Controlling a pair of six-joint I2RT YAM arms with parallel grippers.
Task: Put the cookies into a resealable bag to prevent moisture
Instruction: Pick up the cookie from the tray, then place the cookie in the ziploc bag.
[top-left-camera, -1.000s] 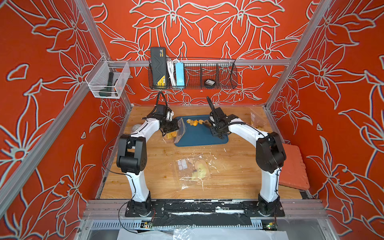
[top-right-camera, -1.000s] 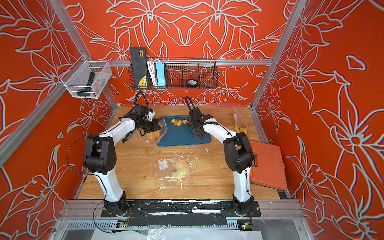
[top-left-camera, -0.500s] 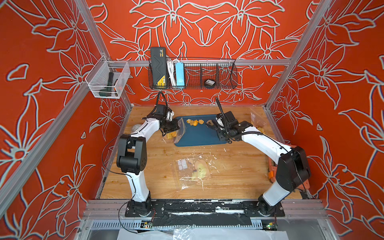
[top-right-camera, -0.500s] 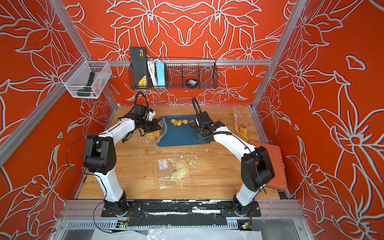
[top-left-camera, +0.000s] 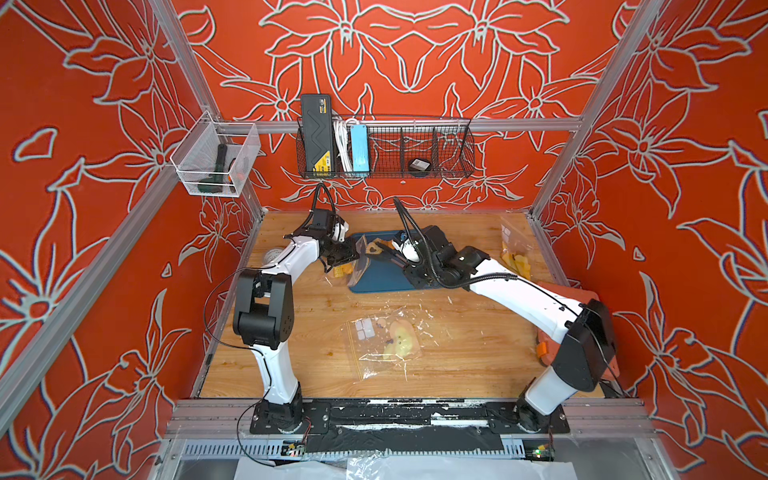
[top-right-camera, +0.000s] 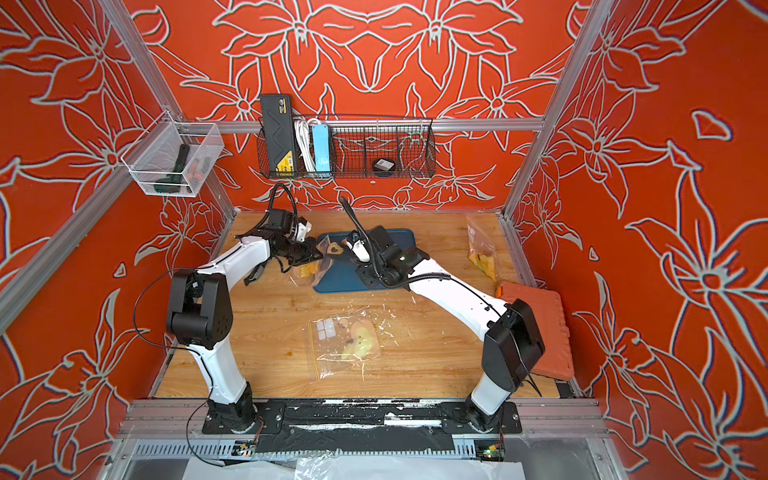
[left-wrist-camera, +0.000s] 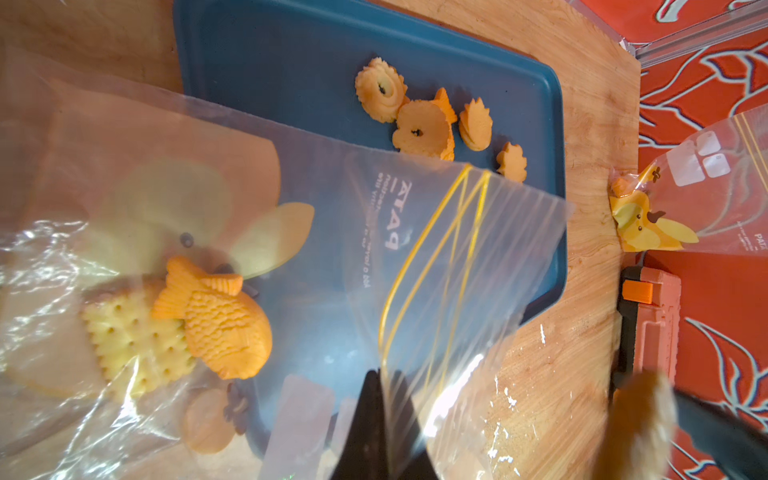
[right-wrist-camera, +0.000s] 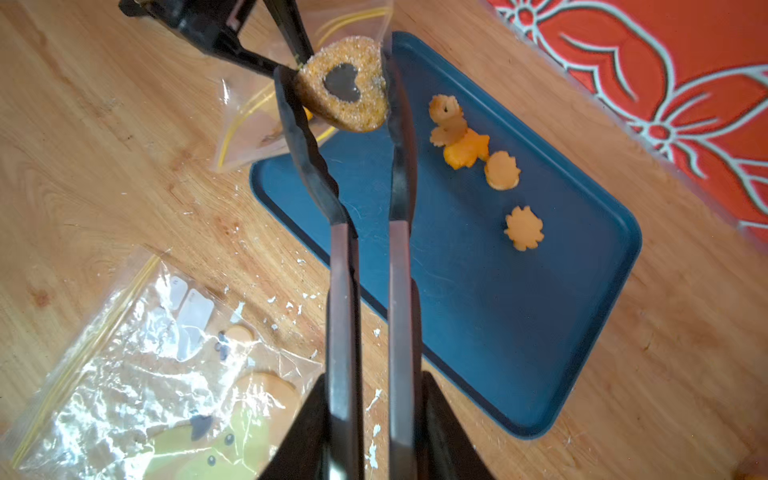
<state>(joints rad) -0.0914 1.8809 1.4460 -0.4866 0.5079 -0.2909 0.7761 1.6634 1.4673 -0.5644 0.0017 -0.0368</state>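
Plastic bag (left-wrist-camera: 457, 257) shows two cookies (left-wrist-camera: 224, 328) inside — our left gripper (left-wrist-camera: 376, 395) pinches its rim, our right gripper (right-wrist-camera: 374, 432) squeezes tongs (right-wrist-camera: 340, 270) carrying a heart cookie (right-wrist-camera: 353, 112); more wait on the tray (right-wrist-camera: 478, 311).

You look into a robot test cell in a lab. An aluminium frame (top-left-camera: 519, 124) holds red flower-printed walls (top-left-camera: 415, 54) around a wooden bench (top-left-camera: 457, 345). Two white robot arms (top-left-camera: 519, 297) stand on a black base plate (top-left-camera: 395, 415) at its front, and a wire basket (top-left-camera: 453, 145) with cables hangs behind.
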